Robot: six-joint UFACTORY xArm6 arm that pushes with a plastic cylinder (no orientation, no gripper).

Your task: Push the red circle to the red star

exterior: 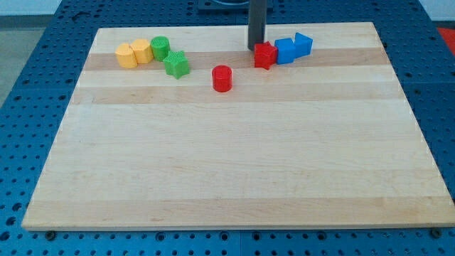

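Observation:
The red circle (222, 78) stands on the wooden board near the view's top, a little left of centre. The red star (265, 55) lies up and to its right, a short gap away. My tip (254, 48) is at the end of the dark rod, just left of and touching or nearly touching the red star's upper left side. The tip is up and to the right of the red circle, clear of it.
A blue cube (285, 50) touches the red star's right side, with a second blue block (303, 44) beyond it. At the top left sit two yellow blocks (127, 55) (141, 50), a green cylinder (160, 48) and a green star (176, 65). The board (234, 163) lies on a blue perforated table.

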